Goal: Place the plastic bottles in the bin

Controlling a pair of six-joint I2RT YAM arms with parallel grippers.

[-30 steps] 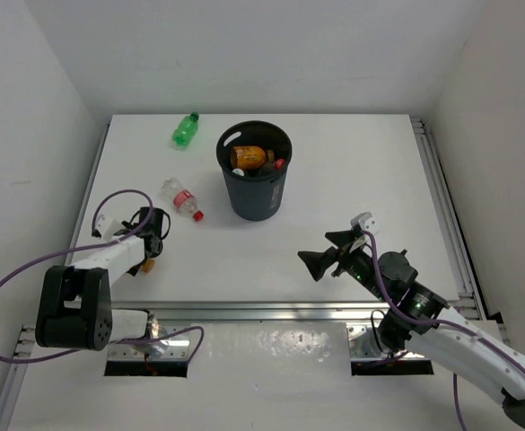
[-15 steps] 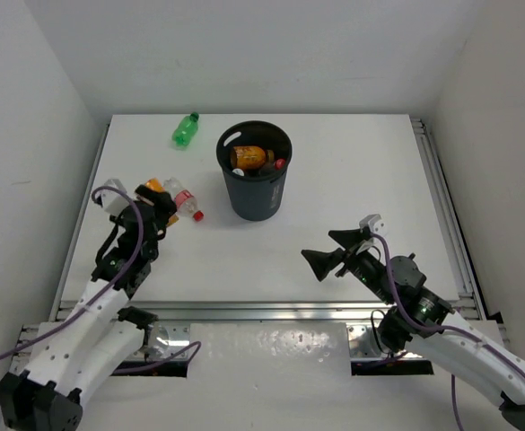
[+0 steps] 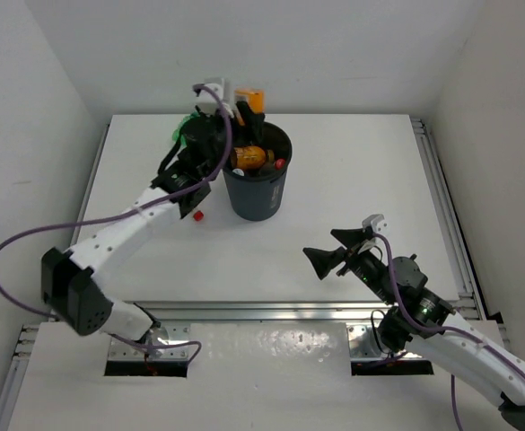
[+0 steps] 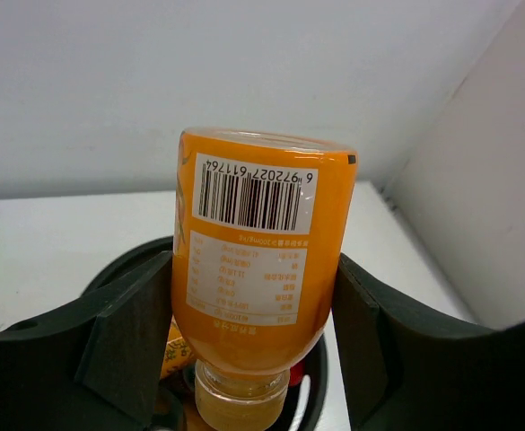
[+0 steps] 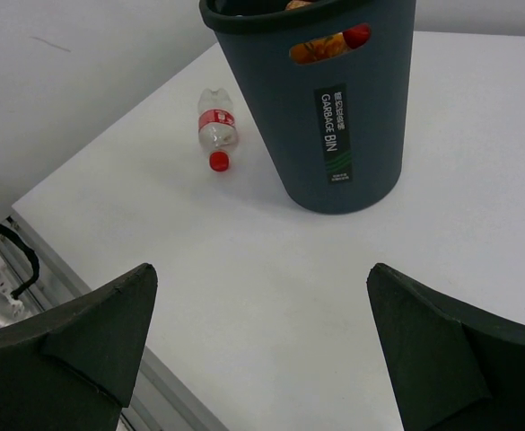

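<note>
My left gripper (image 3: 244,109) is shut on an orange bottle (image 3: 252,99), held over the back rim of the black bin (image 3: 258,193). In the left wrist view the orange bottle (image 4: 253,224) hangs cap down between the fingers (image 4: 127,332), above the bin's opening (image 4: 123,266). Another orange bottle (image 3: 249,157) and a red cap (image 3: 280,164) lie inside the bin. A clear bottle with a red cap (image 5: 215,133) lies on the table left of the bin (image 5: 352,108). The green bottle (image 3: 180,135) is partly hidden behind the left arm. My right gripper (image 3: 323,249) is open and empty.
The white table (image 3: 352,180) is walled at the back and both sides. A metal rail (image 3: 441,189) runs along its right edge. The right gripper (image 5: 262,332) hovers over the table in front of the bin, well short of it.
My left arm has lifted the orange bottle from the table's left front and carried it up and right to the bin's rim. The right arm has barely moved.
</note>
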